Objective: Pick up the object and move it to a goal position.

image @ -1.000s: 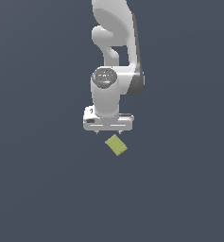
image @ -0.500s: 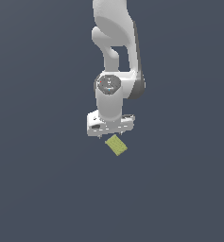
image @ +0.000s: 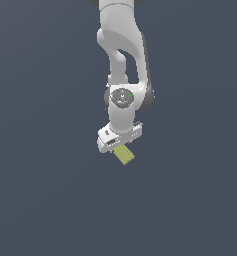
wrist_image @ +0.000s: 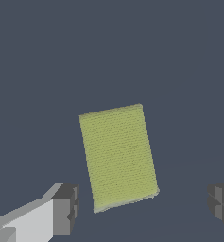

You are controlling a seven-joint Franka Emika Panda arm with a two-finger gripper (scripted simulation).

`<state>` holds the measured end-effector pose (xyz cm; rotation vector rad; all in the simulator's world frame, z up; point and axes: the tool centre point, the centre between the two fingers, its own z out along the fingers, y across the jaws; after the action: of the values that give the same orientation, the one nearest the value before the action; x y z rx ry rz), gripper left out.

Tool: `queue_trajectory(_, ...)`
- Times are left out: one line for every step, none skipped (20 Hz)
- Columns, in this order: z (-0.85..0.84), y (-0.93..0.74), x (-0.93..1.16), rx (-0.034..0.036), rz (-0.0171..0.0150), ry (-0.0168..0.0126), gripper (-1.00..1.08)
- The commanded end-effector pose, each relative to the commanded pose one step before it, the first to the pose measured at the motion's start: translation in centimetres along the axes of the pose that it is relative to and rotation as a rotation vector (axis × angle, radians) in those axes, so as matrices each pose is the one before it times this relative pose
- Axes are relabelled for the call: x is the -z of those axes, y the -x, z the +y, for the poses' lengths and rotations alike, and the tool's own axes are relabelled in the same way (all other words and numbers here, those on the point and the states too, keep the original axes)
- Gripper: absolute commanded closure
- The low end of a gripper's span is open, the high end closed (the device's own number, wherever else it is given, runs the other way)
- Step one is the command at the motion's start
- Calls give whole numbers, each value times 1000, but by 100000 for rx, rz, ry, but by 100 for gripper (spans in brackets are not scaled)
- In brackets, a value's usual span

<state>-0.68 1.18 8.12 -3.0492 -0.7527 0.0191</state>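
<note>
Gripper (wrist_image: 142,203) spread wide, empty, above the block (wrist_image: 118,157) at frame centre. Keep turning and shifting towards the block while descending, straddling its narrow sides, then close.

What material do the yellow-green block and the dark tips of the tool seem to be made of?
The block looks like matte sponge or foam: a fine ribbed, woven-like texture with no shine. The fingertips look like dark grey matte rubber or plastic pads. Both are simulator renders, so this is only a guess.
</note>
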Motion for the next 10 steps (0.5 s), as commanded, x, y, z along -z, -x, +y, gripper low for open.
queue_trajectory(-348,-169,-656,6608,332,214,-92)
queue_trajectory(-120,-59,-221,2160,104,51,-92)
queue_trajectory(-112,-57,-202,1988,99,44,-92)
queue_trajectory(-103,-54,-184,1816,94,37,-92)
queue_trajectory(-93,-50,-166,1642,88,32,-92)
queue_trajectory(-84,-47,-148,1470,81,27,-92)
queue_trajectory(-74,-42,-130,1297,74,23,-92)
queue_trajectory(-65,-38,-112,1125,65,19,-92)
queue_trajectory(-54,-32,-95,950,56,16,-92)
queue_trajectory(-45,-27,-78,780,47,12,-92)
